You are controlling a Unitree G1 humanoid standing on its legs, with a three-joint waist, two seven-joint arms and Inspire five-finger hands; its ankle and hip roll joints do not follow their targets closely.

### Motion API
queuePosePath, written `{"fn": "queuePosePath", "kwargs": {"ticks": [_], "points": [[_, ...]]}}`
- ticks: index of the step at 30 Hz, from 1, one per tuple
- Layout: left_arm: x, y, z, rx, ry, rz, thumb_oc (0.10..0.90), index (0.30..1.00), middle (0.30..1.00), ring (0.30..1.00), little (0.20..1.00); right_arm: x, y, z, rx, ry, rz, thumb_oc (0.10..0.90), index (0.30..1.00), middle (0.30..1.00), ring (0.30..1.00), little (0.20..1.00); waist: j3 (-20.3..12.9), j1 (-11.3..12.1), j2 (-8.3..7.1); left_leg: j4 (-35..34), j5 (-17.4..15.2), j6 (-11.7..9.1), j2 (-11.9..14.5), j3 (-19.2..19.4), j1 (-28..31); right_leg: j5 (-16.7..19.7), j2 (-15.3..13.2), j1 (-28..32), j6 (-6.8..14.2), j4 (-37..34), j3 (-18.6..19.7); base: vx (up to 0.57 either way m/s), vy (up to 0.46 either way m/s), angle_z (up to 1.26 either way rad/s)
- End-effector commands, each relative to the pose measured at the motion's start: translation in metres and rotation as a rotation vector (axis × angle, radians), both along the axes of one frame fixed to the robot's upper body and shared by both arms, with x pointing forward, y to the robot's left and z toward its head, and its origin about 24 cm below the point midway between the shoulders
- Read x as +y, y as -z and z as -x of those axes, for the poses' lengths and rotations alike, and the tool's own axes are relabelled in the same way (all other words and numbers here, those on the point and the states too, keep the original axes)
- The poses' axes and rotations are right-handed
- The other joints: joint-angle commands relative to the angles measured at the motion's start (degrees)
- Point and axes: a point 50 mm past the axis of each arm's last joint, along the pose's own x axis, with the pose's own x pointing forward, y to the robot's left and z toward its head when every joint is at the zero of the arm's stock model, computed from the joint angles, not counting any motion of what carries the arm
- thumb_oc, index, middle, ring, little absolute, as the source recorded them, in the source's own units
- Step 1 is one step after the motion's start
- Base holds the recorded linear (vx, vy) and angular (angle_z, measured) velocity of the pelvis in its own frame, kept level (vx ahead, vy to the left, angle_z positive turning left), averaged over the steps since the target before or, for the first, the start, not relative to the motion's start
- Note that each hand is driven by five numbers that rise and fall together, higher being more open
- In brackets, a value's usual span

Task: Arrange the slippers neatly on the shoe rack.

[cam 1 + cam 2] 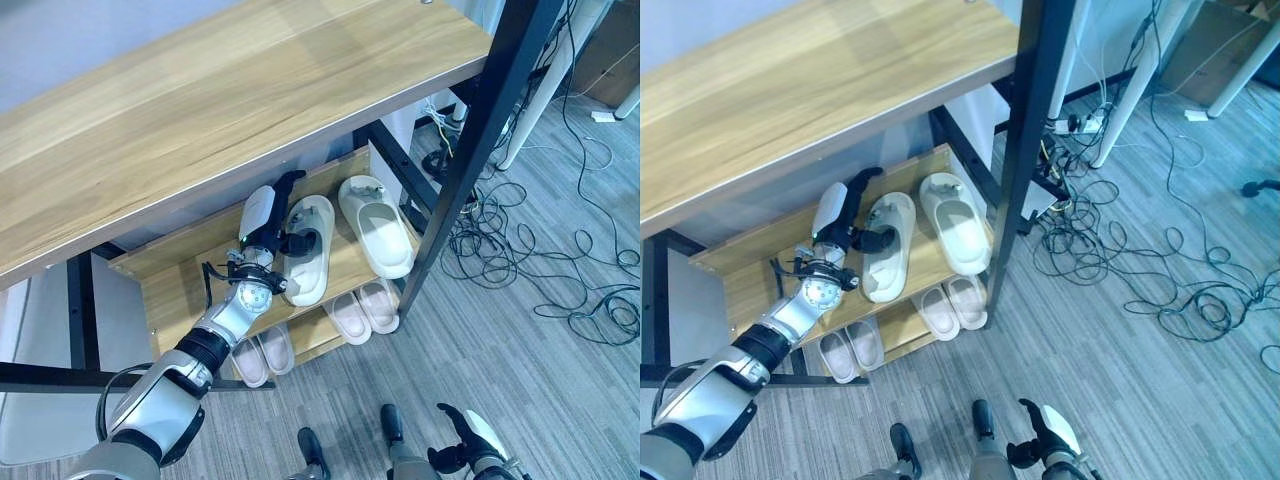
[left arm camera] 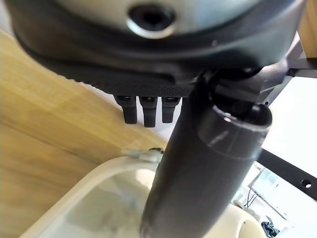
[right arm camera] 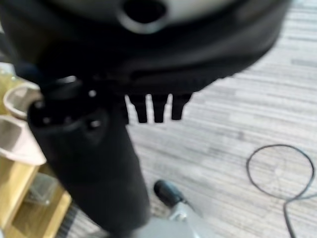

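On the middle shelf of the wooden, black-framed shoe rack [image 1: 180, 290], the left hand [image 1: 262, 225], fingers straight and relaxed, rests against the thick cream foam slipper [image 1: 308, 247] beside its mate [image 1: 377, 224]; likely light, springy and easily nudged, it is best pushed at its sidewall.

Tangled black cables [image 1: 560, 250] sprawl over the grey floor [image 1: 480, 370] (beside white table legs [image 1: 535, 100]).
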Motion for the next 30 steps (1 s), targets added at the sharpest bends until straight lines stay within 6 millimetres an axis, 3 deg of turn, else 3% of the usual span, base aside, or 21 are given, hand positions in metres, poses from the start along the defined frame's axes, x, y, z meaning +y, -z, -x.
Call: {"fn": "queuePosePath", "kwargs": {"ticks": [1,16,30], "points": [[-0.006,-0.030,-0.006,-0.138,0.010,0.056,0.800,0.900,0.900,0.900,0.900,0.013,0.006,0.017,0.002,0.000,-0.042,0.800,0.900,0.900,0.900,0.900,-4.94,2.33,-1.25,0.11,1.04,-1.34,-2.41,-1.40,-3.94,-1.63,-3.42,-4.38,6.32,1.58,-6.26,0.00,0.000,0.00],[-0.003,-0.032,0.011,-0.142,0.082,0.281,0.800,0.900,0.900,0.900,0.900,0.014,0.008,0.019,0.024,0.014,-0.044,0.800,0.900,0.900,0.900,0.900,-4.98,3.77,-2.13,0.11,1.03,-1.52,-2.21,-2.52,-2.74,-2.05,-3.41,-2.10,5.98,1.10,-8.04,0.00,-0.004,0.06],[0.014,-0.002,0.035,0.004,0.129,0.617,0.800,0.900,0.900,0.900,0.900,0.015,0.009,0.015,0.047,0.008,-0.042,0.800,0.900,0.900,0.900,0.900,-5.05,4.71,-3.25,0.11,0.70,-1.48,-2.21,-3.09,-1.03,-2.23,-3.47,0.11,5.66,0.90,-9.18,0.00,0.001,0.03]]}}
